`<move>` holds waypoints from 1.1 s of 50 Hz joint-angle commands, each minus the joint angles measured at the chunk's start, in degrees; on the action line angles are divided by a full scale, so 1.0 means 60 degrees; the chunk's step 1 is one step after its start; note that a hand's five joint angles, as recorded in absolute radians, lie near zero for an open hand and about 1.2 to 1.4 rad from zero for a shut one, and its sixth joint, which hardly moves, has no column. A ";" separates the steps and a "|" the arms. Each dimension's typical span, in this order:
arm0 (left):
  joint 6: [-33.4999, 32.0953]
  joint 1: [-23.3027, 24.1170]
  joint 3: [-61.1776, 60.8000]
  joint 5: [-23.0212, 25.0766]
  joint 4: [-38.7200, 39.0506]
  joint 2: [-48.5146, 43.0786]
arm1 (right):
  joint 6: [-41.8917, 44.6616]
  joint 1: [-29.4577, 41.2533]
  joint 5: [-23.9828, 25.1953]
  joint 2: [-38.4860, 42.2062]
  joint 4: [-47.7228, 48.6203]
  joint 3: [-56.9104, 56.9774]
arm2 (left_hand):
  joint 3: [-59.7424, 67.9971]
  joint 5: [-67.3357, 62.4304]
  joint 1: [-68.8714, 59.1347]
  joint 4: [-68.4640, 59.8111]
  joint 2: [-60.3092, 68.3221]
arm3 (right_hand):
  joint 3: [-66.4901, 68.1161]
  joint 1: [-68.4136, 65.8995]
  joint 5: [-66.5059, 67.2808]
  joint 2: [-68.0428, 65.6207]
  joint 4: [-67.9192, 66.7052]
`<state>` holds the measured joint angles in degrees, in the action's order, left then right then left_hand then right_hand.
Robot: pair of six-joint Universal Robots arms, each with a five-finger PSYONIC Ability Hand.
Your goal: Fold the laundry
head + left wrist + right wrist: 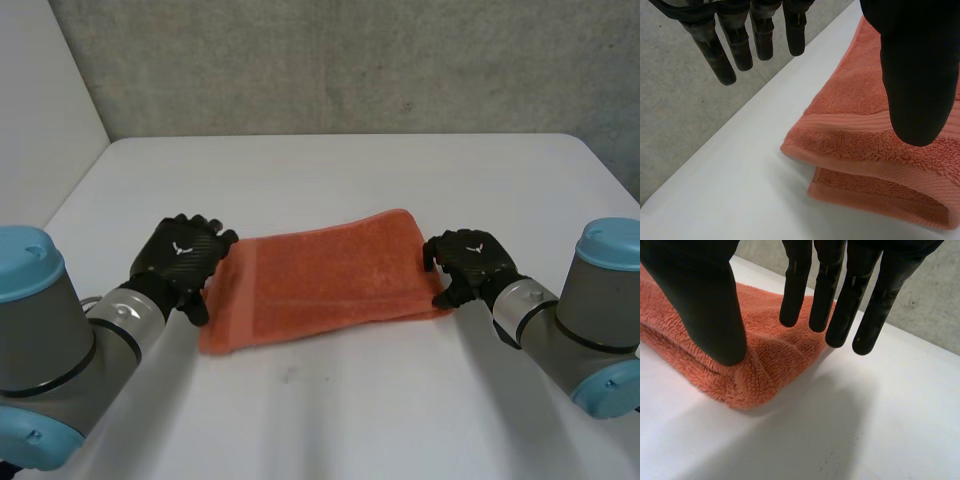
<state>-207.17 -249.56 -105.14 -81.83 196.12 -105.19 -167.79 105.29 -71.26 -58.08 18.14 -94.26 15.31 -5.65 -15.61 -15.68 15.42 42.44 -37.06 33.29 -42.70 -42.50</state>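
An orange towel (pixel 320 285) lies folded into a long band across the middle of the white table (pixel 330 170). My left hand (pixel 180 255) is at its left end, open. In the left wrist view its fingers (pixel 735 45) hang straight past the towel (pixel 875 115), and its thumb (pixel 917 75) hovers over the folded corner. My right hand (pixel 475 265) straddles the towel's right end. In the right wrist view its thumb (pixel 705 305) rests on the near edge of the towel (pixel 770 355). Its fingers (pixel 840 300) are straight, just by the right end.
The table's left edge (pixel 740 190) runs well away from my left hand, with a white wall beyond it. A concrete wall (pixel 350 60) stands behind the table. Bare tabletop lies in front of and behind the towel.
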 commanded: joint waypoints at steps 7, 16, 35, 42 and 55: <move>0.0003 0.0021 -0.0040 0.0015 -0.0005 0.0012 | -0.0073 0.0000 -0.0003 -0.0002 -0.0284 -0.0081 | 0.0385 -0.0327 -0.0334 -0.0323 0.0366 | -0.0515 -0.0382 -0.0657 0.0557 0.0525; 0.0003 0.0021 -0.0040 0.0015 -0.0005 0.0012 | -0.0058 0.0000 0.0040 0.0071 -0.0240 -0.0008 | 0.0385 -0.0327 -0.0334 -0.0323 0.0366 | 0.1223 -0.2120 0.1081 -0.1181 -0.1213; 0.0003 -0.0198 0.0018 0.0000 -0.0005 0.0406 | 0.0206 0.0220 -0.0150 0.0627 -0.0357 0.1632 | 0.0357 -0.0299 -0.0306 -0.0295 0.0338 | 0.6260 -0.7156 0.6118 -0.6217 -0.6249; 0.0017 -0.0580 0.0047 -0.0029 -0.0005 0.0876 | 0.0367 0.2471 -0.0136 0.0641 -0.1673 0.4073 | 0.0357 -0.0299 -0.0306 -0.0295 0.0338 | 0.6260 -0.7156 0.6118 -0.6217 -0.6249; 0.1042 -0.1488 0.0135 -0.0014 -0.0020 0.1213 | 0.1216 0.5830 0.0187 0.3528 -0.2042 0.7199 | 0.0385 -0.0327 -0.0334 -0.0323 0.0366 | 0.6260 -0.7156 0.6118 -0.6217 -0.6249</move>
<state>-203.85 -256.19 -104.51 -82.04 196.03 -98.07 -163.57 132.33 -71.27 -45.70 6.11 -57.66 15.31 -5.66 -15.56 -15.60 15.42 67.59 -55.17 55.96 -67.13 -68.27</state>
